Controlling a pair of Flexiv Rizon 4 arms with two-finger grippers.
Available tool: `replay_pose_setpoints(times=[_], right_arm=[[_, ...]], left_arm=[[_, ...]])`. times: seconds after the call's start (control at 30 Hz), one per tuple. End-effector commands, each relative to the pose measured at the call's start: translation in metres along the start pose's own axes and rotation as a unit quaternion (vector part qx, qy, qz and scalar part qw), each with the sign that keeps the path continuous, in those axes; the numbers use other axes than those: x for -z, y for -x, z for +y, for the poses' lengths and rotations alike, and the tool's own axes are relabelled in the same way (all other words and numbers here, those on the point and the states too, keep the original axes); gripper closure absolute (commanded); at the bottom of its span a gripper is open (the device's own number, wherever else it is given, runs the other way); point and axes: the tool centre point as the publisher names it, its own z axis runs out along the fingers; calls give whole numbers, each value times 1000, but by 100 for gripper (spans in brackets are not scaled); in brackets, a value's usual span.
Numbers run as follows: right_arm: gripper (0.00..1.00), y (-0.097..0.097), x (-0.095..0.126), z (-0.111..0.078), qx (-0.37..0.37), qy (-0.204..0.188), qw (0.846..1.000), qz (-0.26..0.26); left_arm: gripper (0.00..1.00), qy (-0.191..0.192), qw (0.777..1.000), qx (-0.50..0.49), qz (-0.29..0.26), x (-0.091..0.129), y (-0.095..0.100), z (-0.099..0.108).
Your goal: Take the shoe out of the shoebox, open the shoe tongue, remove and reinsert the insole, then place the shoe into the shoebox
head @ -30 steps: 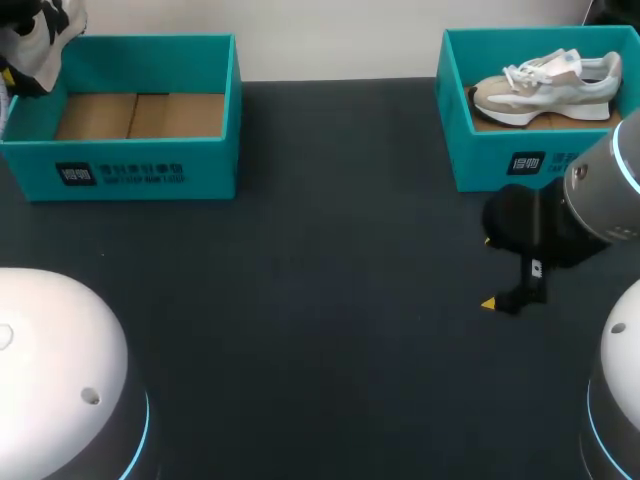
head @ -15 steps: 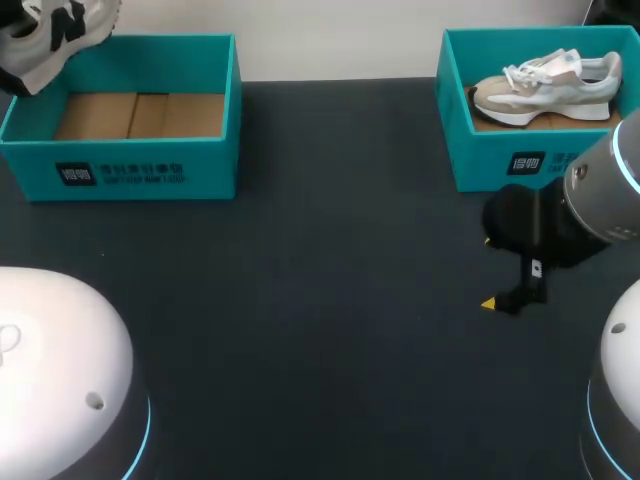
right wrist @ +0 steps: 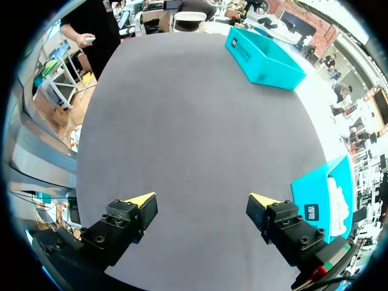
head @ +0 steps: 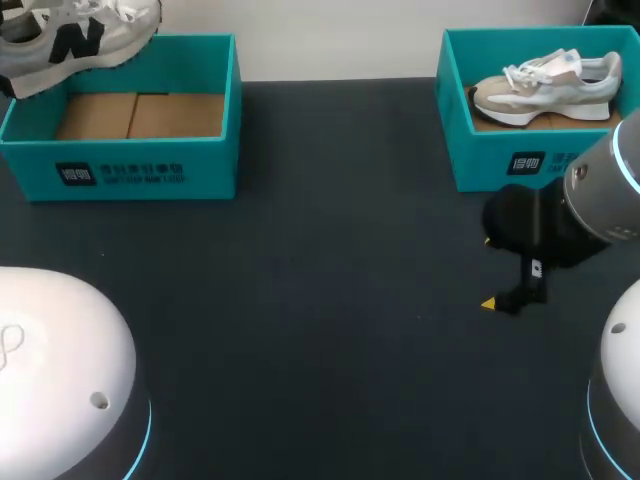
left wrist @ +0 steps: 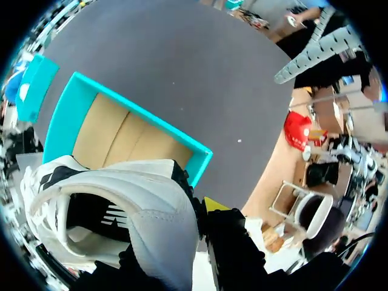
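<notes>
A white and grey shoe (head: 80,35) with black side marks hangs above the back left corner of the empty teal shoebox (head: 130,170) on the left. In the left wrist view my left gripper (left wrist: 182,211) is shut on that shoe's (left wrist: 121,206) heel collar, with one yellow fingertip (left wrist: 212,203) showing beside it and the box's (left wrist: 60,115) cardboard floor underneath. A beige shoe (head: 548,82) lies in the teal shoebox (head: 500,165) on the right. My right gripper (head: 488,272) hovers open over the dark table in front of that box, nothing between its fingers (right wrist: 142,203).
The dark table (head: 330,300) runs between the two boxes. White rounded parts of my arms (head: 60,370) fill the near left and the near right corner (head: 620,400). In the right wrist view one teal box stands far ahead of the fingers and the other, with the shoe, close beside the right finger.
The shoe in my left gripper has moved rightward and turned, coming further into the head view above the left box. My right arm has stayed still.
</notes>
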Motion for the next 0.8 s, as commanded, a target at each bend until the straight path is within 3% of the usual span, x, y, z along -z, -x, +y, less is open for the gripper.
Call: replay_pose_setpoints(times=[0.03,0.43,0.8], right_arm=[[0,-2,-1,0,0,0,1000,-2],[0,-2,-1,0,0,0,1000,-2],[0,-2,-1,0,0,0,1000,-2]], left_arm=[[100,42,974,-223,-11,0,-5,-6],[100,42,974,-223,-11,0,-5,-6],[100,50,972,-230,-12,3,10,-4]])
